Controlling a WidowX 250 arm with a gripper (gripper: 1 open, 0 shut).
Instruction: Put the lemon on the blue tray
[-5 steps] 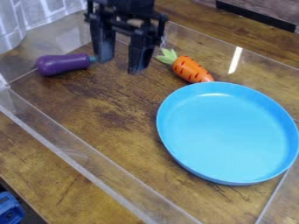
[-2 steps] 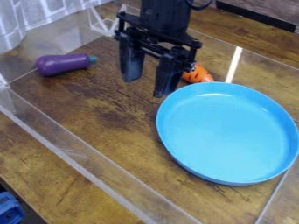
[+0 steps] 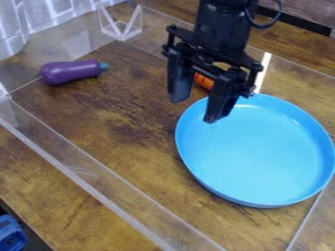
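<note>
1. An eggplant (image 3: pixel 72 71) lies at the left on the wooden table (image 3: pixel 118 123), well apart from everything else.
2. A clear plastic wall (image 3: pixel 78 172) borders the table along its near edge.
3. The gripper (image 3: pixel 202 96) hangs with fingers spread wide, holding nothing, hiding most of the carrot (image 3: pixel 203 81) behind it.
4. The blue tray (image 3: pixel 262 147) sits right, bare; no lemon can be made out.
</note>
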